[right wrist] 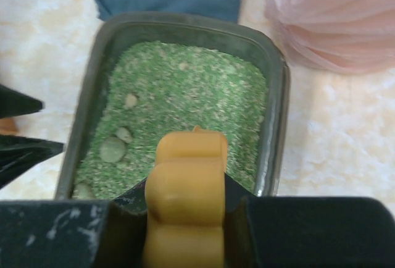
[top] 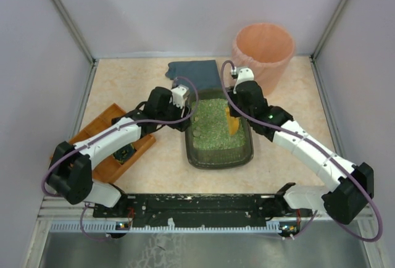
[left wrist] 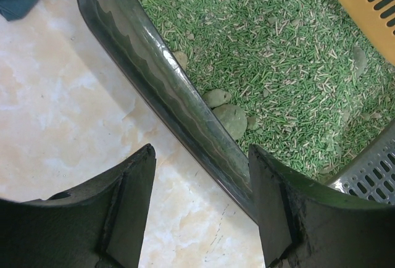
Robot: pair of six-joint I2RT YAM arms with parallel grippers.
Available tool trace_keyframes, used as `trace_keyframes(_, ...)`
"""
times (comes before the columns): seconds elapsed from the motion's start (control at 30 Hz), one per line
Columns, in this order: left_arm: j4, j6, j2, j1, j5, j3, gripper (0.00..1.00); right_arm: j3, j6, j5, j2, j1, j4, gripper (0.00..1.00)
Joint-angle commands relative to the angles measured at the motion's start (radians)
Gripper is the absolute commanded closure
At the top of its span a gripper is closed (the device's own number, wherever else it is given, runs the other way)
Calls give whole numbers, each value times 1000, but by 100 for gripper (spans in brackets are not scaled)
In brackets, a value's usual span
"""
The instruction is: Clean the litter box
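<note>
The litter box [top: 220, 162], a dark grey-green tray of green granules, lies mid-table. Several grey clumps [left wrist: 231, 120] sit in the litter near its left wall [left wrist: 165, 87]. My left gripper [top: 186, 118] is open astride that wall. In the left wrist view the left gripper [left wrist: 200, 160] has one finger over the table and the other at the box's inner side. My right gripper [right wrist: 185, 218] is shut on the handle of a yellow-orange slotted scoop [right wrist: 188, 175]. The scoop [top: 232, 122] stands in the litter at the box's right side. The clumps [right wrist: 113, 150] lie left of it.
A tall peach bin [top: 263, 49] stands at the back right, close to the box's far corner. A dark blue cloth [top: 194, 73] lies behind the box. An orange-brown wooden tray [top: 110, 170] sits at the left under my left arm. A grey slotted piece [left wrist: 373, 172] shows at the box's near end.
</note>
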Motion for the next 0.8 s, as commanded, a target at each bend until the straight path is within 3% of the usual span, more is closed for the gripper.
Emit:
trace_keyframes(0.0,-13,11,10,-10,24,34,33,10,-6,240,12,49,-51,100)
trace_keyframes(0.33,-20,16,23,-18,25,35,34,-79,70,390,99,114,30,100)
trace_keyframes(0.77,-23,21,30,-22,25,38,35,-135,378,235,140,117,201,100)
